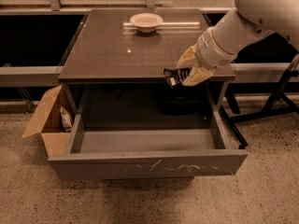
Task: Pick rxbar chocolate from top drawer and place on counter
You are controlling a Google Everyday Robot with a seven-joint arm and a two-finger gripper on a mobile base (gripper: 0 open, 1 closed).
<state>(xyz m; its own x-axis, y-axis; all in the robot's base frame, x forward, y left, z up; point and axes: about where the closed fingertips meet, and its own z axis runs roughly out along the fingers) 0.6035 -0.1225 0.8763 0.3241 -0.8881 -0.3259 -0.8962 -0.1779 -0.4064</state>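
Gripper fingers clamped on one end of rxbar chocolate, level with counter front edge; bar could snag there and drop into top drawer.

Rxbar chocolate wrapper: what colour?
The rxbar chocolate is black with pale lettering, camera view; the hand holds it at the counter edge.

White rounded arm, ringed wrist, cream-yellow fingers on gripper at front edge of counter.
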